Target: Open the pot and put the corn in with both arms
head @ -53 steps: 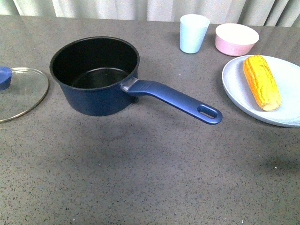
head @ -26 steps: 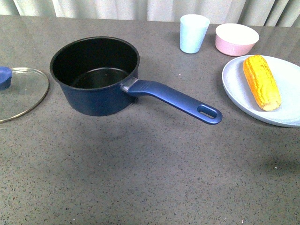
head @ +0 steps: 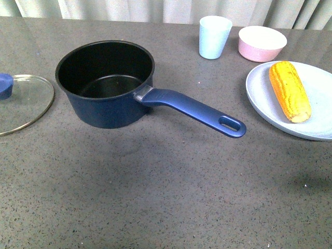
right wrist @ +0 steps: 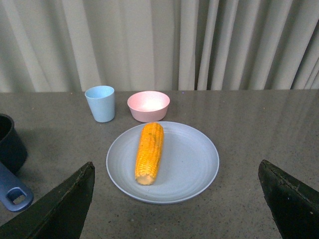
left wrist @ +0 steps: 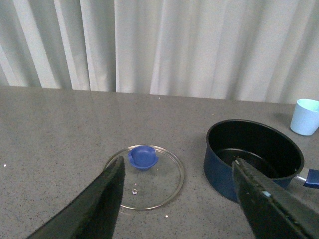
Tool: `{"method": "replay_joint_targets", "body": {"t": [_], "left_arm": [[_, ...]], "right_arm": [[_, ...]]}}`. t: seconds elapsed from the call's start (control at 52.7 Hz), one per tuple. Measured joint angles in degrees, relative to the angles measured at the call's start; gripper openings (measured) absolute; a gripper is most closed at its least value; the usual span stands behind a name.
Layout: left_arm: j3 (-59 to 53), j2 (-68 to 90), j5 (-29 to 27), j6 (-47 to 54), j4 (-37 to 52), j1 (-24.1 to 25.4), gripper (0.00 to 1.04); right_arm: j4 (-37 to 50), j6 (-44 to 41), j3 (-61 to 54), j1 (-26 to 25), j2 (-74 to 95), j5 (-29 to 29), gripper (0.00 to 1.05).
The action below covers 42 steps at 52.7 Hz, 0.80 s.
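My left gripper is spread wide and holds nothing. The lid lies ahead between its fingers. The uncovered pot sits ahead of one finger, beside the lid. My right gripper is spread wide too, and empty. The corn lies on the plate ahead, between its fingers and clear of both.

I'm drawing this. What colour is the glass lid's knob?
The knob is blue, clearest in the left wrist view.
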Motion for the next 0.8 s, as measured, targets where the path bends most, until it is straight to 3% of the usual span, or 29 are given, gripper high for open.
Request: {"method": "replay_joint_targets", "body": {"t": [0.209,0.759,0.797], "left_arm": [[0.0,0.0,0.0,0.1,0.0,0.0,0.98],[0.0,0.0,0.0,0.1,0.0,0.0,0.96],[0.0,0.0,0.0,0.1,0.0,0.0,0.96]], "right_arm": [[0.0,0.0,0.0,0.0,0.0,0.0,0.96],[0.0,0.0,0.0,0.0,0.0,0.0,0.96],[-7.0,3.6,2.5,-0.2,3.3,0.4,0.96]]}}
